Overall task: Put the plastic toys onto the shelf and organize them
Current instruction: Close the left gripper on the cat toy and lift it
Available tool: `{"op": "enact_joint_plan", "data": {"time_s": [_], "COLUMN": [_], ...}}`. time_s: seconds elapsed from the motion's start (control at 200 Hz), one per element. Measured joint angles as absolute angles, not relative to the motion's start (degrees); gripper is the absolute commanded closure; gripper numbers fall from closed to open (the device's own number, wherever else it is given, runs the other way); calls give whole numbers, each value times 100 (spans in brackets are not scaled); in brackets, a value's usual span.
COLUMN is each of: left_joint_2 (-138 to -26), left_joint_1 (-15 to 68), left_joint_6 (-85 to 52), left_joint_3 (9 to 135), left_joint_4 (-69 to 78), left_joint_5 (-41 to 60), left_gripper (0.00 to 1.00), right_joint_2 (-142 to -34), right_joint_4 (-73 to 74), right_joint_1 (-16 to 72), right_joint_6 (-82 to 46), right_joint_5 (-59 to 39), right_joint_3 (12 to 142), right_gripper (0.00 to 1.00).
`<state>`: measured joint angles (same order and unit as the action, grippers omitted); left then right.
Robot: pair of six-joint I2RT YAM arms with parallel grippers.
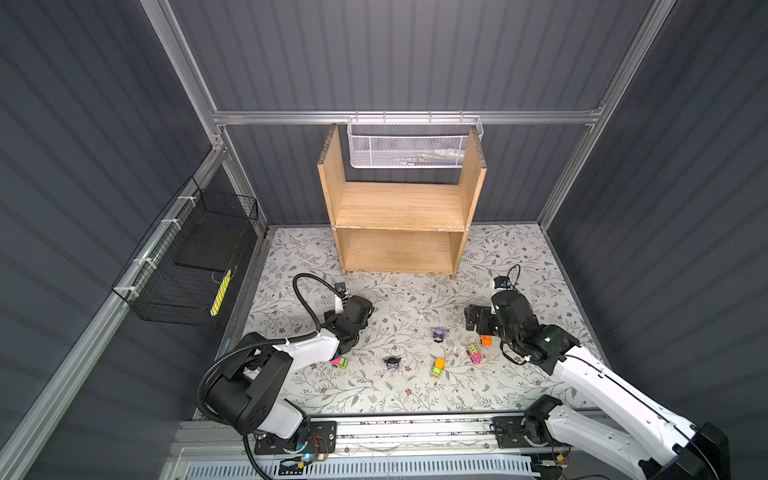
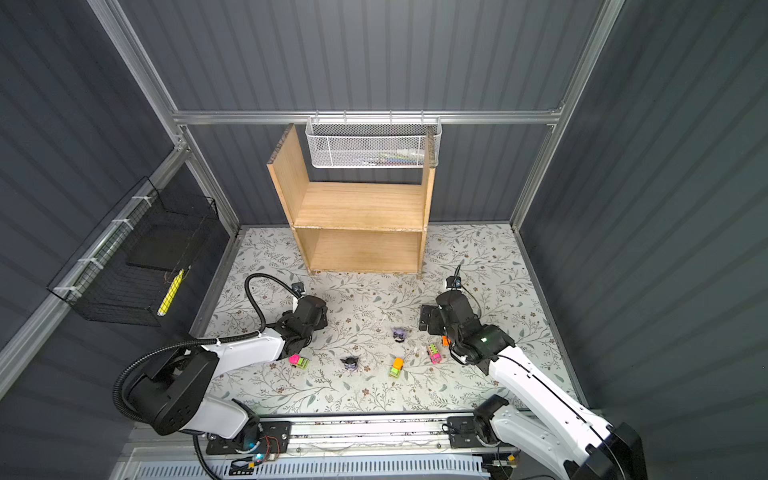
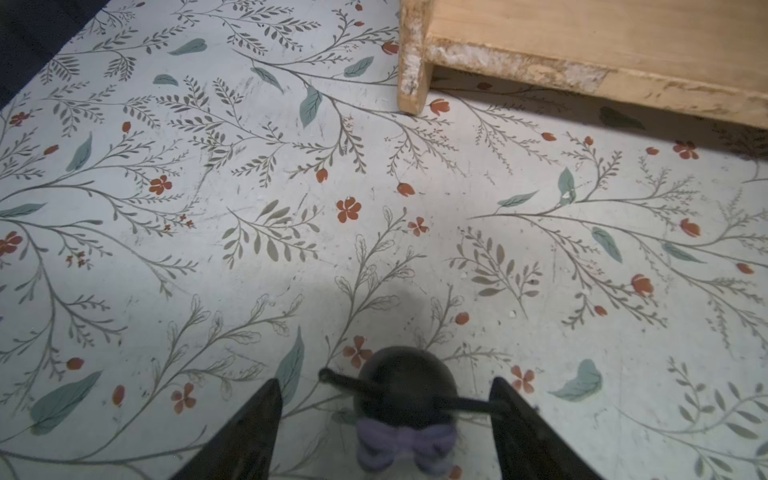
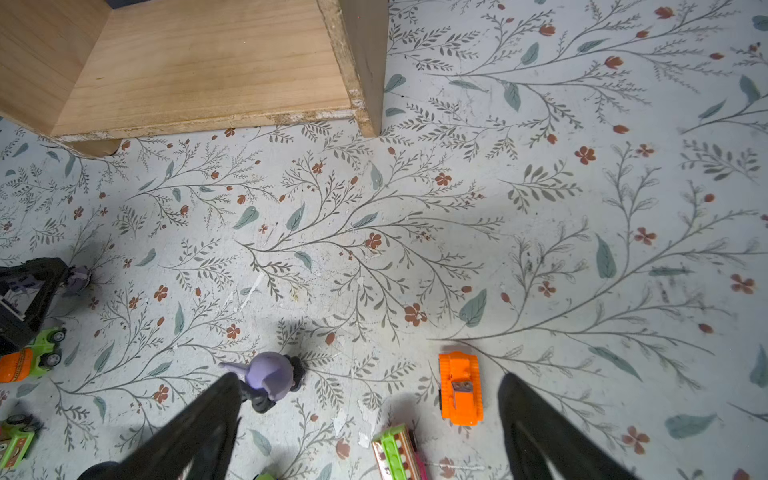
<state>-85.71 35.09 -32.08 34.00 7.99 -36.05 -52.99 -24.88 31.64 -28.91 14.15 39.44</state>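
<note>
Floral-printed matting (image 1: 399, 303) covers the floor. Over it the left gripper (image 3: 385, 381) stands with its jaws apart around a black-and-purple pointed-eared figurine (image 3: 405, 390); one ear touches a finger and the other is clear. The right gripper (image 4: 369, 376) is spread wide and grips nothing. A neon orange toy car (image 4: 460, 388) lies between its fingers, and a second purple figurine (image 4: 270, 380) lies beside one. Both grippers work in front of the light-brown wooden two-tier shelf (image 1: 332, 183). A third figurine (image 1: 393, 363) and an orange-and-green car (image 1: 438, 368) lie farther out from the shelf.
</note>
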Motion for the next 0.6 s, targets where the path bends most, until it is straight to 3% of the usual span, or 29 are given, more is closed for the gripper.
{"op": "enact_joint_plan", "data": {"time_s": [0.245,0.445,0.6], "left_joint_2": [-8726,-8853,-8877], "left_joint_1": [3465,3439,3402], "left_joint_6": [-3205,-3186,-3162], "left_joint_3": [3380,3356,3356], "left_joint_4": [1057,1181,1208], "left_joint_5": [-3601,-3588,-3583], "left_gripper": [27,39,41], "right_joint_2": [-5304,-5380,-5413], "right_joint_4": [-2493,-2488,-2488], "right_joint_1": [3164,3164,3164], "right_joint_6": [-2888,-2888,-2888], "right_joint_5": [1415,1415,1415], "right_joint_3": [3955,4032,4034], "right_gripper": [5,5,5]}}
